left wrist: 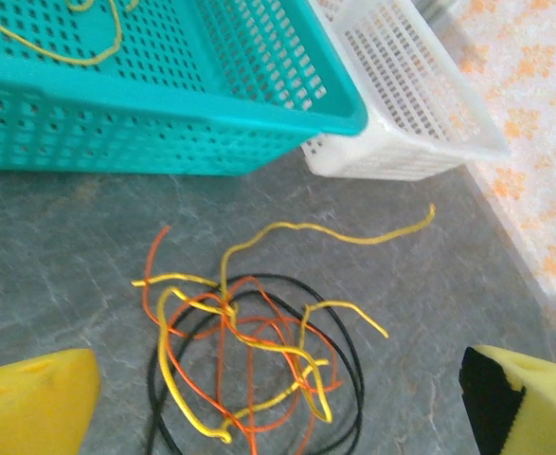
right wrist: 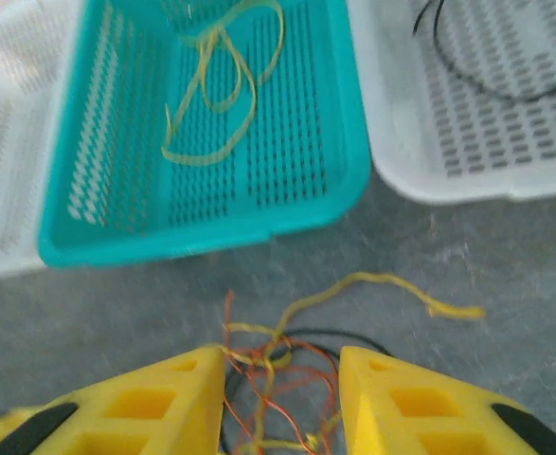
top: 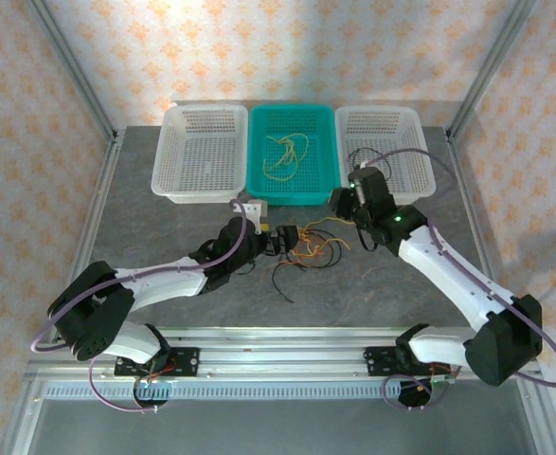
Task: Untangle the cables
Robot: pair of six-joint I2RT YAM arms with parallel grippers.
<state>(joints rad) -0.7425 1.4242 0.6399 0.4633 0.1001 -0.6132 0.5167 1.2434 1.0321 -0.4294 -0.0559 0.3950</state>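
The cables (top: 308, 248) lie as a loose tangle of yellow, orange and black wire on the grey table, in front of the teal basket (top: 292, 190). In the left wrist view the tangle (left wrist: 259, 351) rests between and just ahead of my left gripper (left wrist: 278, 412), whose yellow fingers (left wrist: 31, 403) stand wide apart and hold nothing. My right gripper (right wrist: 282, 370) hovers over the same tangle (right wrist: 278, 365) from the other side. Its jaws are apart, with no strands in the gap, clamped on none. One long yellow strand (right wrist: 391, 284) trails off to the right.
Three baskets line the far side: a white one (top: 202, 190) at left, the teal one holding yellow cables (right wrist: 211, 95), and a white one (top: 386, 190) at right holding a black cable (right wrist: 486, 85). Bare table surrounds the tangle.
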